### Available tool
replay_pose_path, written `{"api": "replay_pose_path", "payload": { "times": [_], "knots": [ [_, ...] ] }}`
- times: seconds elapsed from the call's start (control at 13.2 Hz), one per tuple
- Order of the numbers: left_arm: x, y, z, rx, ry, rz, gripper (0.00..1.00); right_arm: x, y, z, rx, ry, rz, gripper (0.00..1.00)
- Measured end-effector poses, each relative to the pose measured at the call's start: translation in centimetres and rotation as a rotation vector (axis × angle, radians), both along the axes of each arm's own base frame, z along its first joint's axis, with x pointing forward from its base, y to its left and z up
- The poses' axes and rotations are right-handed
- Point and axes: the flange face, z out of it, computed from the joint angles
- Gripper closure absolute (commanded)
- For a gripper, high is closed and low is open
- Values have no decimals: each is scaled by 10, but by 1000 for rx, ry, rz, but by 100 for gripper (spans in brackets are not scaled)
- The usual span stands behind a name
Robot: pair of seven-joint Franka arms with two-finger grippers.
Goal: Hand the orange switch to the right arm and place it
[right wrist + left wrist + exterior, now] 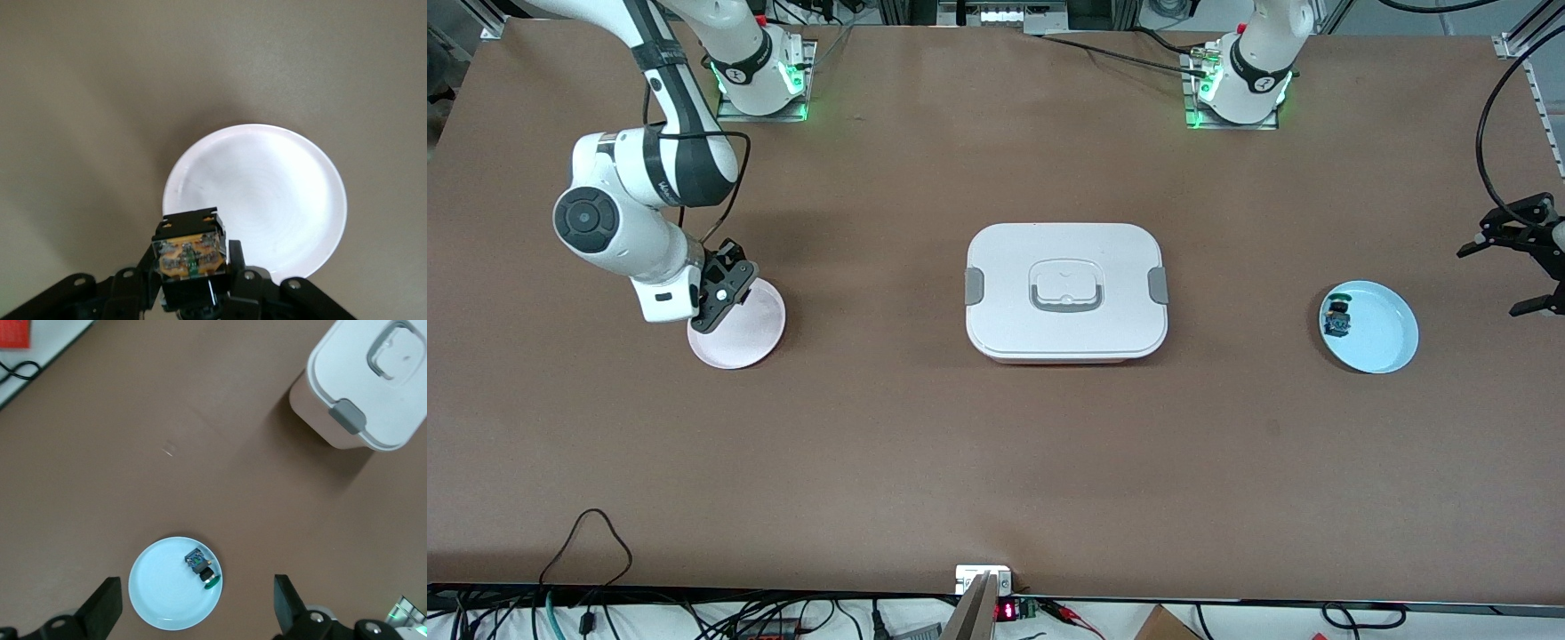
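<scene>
At the right arm's end of the brown surface [996, 462], the right tool [725, 289] is hovering over the round pale pink plate [751, 342], with its fingers clamped shut on the small orange-amber push-button switch [189, 253]. So the handover looks done, and what is left, as I judge it, is lowering the switch onto the pink plate and letting go.

In the middle, the white rectangular lidded box with grey clips [1065, 292] is sitting shut, apparently untouched by either arm.

Toward the left arm's end, the round light blue plate [1383, 333] is carrying the other small part, the one with a green cap and blue body [1337, 318], which lies near the plate's rim. The left tool [1516, 267] is waiting above the surface just beside that plate, its wide claw spread fully open and holding nothing.

The front view is hiding the switch entirely (the right arm's wrist and fingers cover it); only the right wrist view is showing it, gripped above the plate's edge. The left wrist view shows the green-and-blue part's detail, plus the empty gap between the open fingers [103, 610].
</scene>
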Motion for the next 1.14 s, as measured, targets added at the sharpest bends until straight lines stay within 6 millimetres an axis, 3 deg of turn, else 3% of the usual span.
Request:
{"api": "replay_pose_path", "payload": {
  "times": [0.45,0.76,0.91,1.14],
  "knots": [
    [-3,-55,34,77,93,377,0,-1,-24,-16,15,-62,327,100],
    [-37,-101,63,147,254,733,0,-8,-34,-50,12,-66,379,100],
    [-49,-109,62,223,271,809,0,-9,-34,-64,11,-56,388,100],
    [-63,-115,41,278,237,829,0,-8,-33,-82,9,-67,432,100]
  ]
}}
